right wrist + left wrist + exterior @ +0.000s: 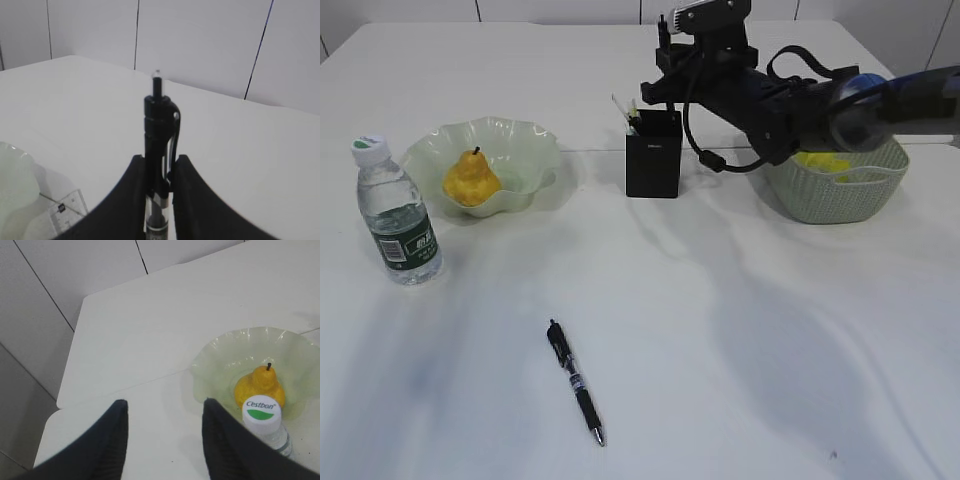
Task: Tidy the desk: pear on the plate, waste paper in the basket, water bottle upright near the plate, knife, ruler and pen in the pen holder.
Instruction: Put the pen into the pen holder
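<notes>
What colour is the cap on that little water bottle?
White with a green patch, clearest in the left wrist view: the cap of the water bottle.

The room is bright and evenly lit, apparently from overhead. The white desk [740, 330] carries only soft, smeared grey shadows, the widest ones spreading below the right arm [790, 100]. The bottle [398, 215] and plate [525, 150] show mild shine, no harsh glare. From the left wrist, the near fingers [112, 440] look dark and soft-edged. From the right wrist, the pen [159, 135] held close up is slightly blurred, its tip glinting.
</notes>
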Available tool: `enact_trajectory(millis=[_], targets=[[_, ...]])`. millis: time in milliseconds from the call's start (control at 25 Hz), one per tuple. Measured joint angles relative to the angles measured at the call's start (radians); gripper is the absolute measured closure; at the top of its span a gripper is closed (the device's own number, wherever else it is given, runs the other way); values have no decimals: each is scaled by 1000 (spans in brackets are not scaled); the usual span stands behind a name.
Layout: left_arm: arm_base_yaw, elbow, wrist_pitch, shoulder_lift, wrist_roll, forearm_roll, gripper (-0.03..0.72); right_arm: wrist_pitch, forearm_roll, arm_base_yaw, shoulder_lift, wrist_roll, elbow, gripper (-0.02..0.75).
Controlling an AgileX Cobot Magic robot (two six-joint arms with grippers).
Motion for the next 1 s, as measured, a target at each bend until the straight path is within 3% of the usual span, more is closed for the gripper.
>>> enact_trajectory(millis=[1000], targets=[[0, 0, -9, 0, 0, 0, 347, -2, 4, -2, 48, 4, -6, 642]])
